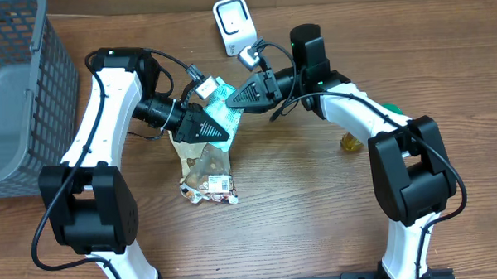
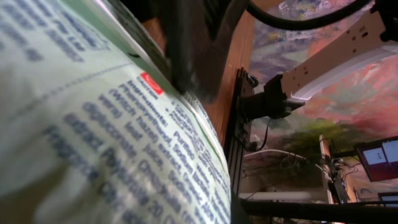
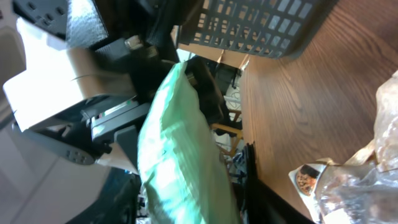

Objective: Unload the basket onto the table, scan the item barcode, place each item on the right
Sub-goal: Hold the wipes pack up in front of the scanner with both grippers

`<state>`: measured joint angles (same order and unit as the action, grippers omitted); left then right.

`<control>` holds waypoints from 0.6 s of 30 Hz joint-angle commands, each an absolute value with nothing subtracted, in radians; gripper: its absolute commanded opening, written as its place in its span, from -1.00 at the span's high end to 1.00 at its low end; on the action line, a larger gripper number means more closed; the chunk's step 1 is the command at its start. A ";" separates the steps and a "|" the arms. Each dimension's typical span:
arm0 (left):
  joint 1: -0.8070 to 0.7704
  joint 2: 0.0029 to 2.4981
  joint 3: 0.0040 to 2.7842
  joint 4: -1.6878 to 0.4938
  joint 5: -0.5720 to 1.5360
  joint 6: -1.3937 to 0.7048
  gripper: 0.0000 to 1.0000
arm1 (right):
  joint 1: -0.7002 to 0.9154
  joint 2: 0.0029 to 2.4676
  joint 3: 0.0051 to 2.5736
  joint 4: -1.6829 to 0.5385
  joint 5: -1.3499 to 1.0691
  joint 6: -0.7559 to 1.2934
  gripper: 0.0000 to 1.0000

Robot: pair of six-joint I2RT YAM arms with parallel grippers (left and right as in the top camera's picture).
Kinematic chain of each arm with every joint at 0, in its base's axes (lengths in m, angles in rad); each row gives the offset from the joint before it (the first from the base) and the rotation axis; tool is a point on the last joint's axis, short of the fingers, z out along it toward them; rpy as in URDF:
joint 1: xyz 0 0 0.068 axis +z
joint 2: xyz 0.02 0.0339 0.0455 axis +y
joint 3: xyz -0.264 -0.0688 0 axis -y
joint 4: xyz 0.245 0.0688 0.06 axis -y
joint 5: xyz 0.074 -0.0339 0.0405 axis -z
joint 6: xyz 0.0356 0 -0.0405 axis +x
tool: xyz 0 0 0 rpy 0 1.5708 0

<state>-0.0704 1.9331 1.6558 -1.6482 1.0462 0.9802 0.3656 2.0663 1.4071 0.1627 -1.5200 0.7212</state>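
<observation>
Mint-green pouch (image 1: 220, 116) is held off the table, just below the scanner (image 1: 232, 22) and slightly to its left.

- Left gripper (image 1: 208, 123): pressed together on the pouch's edge farthest from the scanner. Its wrist view is full of small ingredients print. No barcode shows there.
- Right gripper (image 1: 239, 96): at the pouch corner nearest the scanner. Can't tell whether it's pinching or spread. The pouch hides its fingers in its own view, and they're too small overhead.

My read: we're in the present-to-scanner step, and the pouch isn't lined up yet.

How to do it well:
- Find the barcode panel first. I can't locate it in any view.
- Turn the pouch so that panel faces the scanner window squarely, not edge-on.
- Pull the film flat between the two grippers. It looks soft, so creases and glare will probably spoil the read.
- Keep fingers off the code.
- Hold steady in front of the window rather than sweeping past.

Risk: the right wrist and its cable sit close to the scanner, so rotate slowly to avoid knocking it.

The clear bag (image 1: 208, 178) on the table, further below the scanner, looks out of the way.
</observation>
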 commanded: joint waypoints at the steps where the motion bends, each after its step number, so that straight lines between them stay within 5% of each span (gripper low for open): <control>1: -0.072 1.922 1.663 -1.641 1.066 1.018 0.92 | 0.366 2.038 1.413 0.165 -1.465 0.773 0.10; 8: -0.072 1.923 1.663 -1.629 1.066 1.017 0.92 | 0.364 2.038 1.413 0.166 -1.443 0.812 0.33; 18: -0.072 1.923 1.663 -1.619 1.063 1.012 0.92 | 0.344 2.038 1.413 0.268 -1.388 0.885 0.34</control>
<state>-0.0696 1.9331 1.6558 -1.6154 1.0355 0.9798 0.3637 2.0663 1.4071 0.2390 -1.4467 0.8295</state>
